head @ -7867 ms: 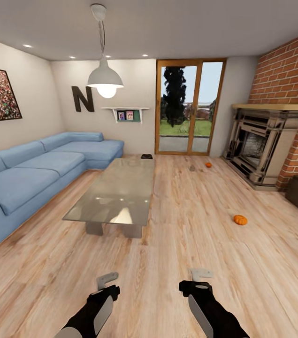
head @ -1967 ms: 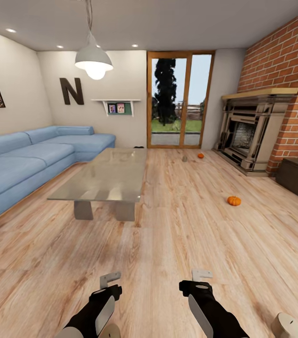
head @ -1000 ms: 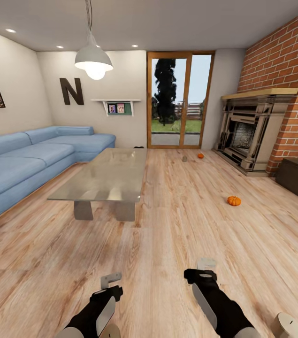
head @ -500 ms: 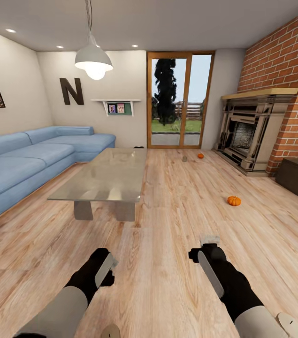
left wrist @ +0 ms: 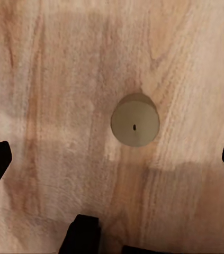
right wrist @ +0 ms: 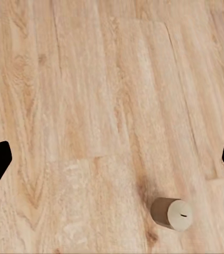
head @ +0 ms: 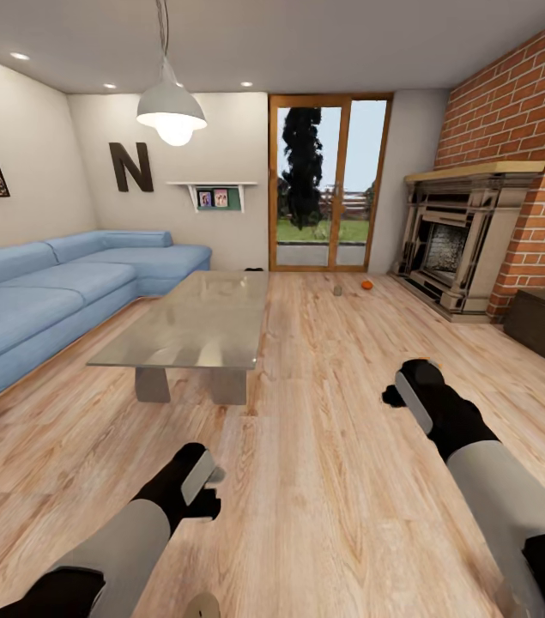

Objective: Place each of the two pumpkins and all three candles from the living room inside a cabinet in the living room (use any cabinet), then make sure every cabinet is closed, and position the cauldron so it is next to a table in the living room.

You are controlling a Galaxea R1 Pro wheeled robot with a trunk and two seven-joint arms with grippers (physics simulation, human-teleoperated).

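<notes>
Right gripper (head: 411, 388) reaches far forward, left gripper (head: 196, 481) near; both jaws spread open, fingertips cut off at wrist-view edges.

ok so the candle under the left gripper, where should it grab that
Take the candle by its round side wall, coming straight down from above. In the left wrist view it stands upright on the floor, its flat wick end facing the camera, so jaws lowered on either side would likely close across the cylinder.
</notes>
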